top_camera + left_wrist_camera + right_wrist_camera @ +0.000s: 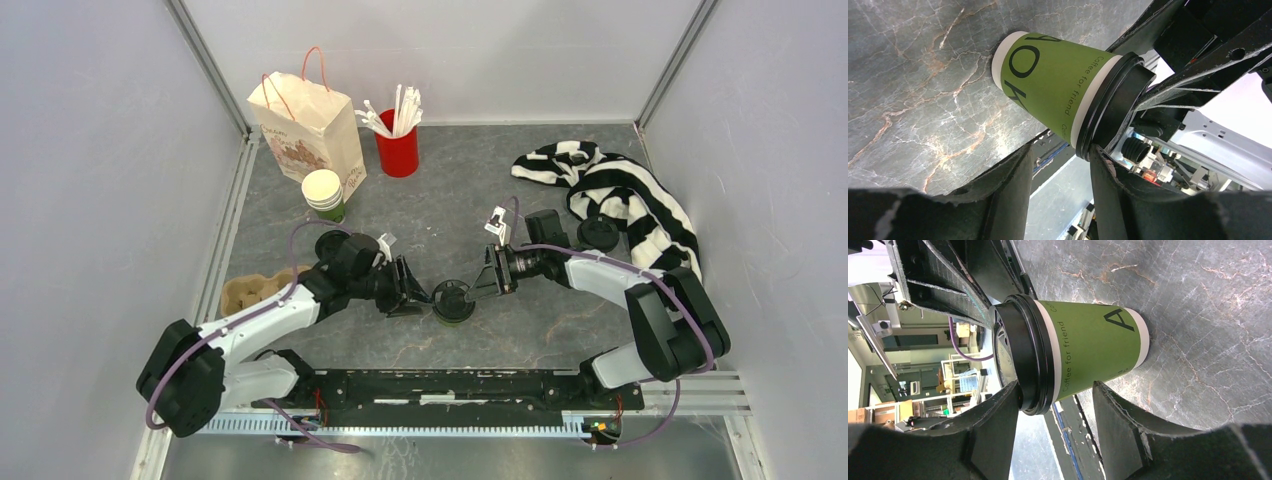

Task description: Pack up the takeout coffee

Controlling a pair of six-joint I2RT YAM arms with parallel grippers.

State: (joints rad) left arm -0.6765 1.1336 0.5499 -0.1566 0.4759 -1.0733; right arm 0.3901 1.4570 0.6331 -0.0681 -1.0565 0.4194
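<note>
Cardboard carrier (243, 293) lay lower left, then the left gripper (424, 298) half-open and empty, the lidded green cup (453, 302) upright at lower centre, the right gripper (479, 287) likewise; pressing the lid down seemed the step in hand, with fingertips of both grippers at the lid.

**Where things lie**

The lidded cup (453, 300) stands on the table (560, 330), mid-frame — left gripper (415, 290) just left of it, right gripper (487, 278) just right. Upper left: bag (305, 125), cup stack (324, 195) below it, stick cup (397, 150) to its right. Upper right, the cloth (615, 195) — at left, the carrier (250, 292).
</note>
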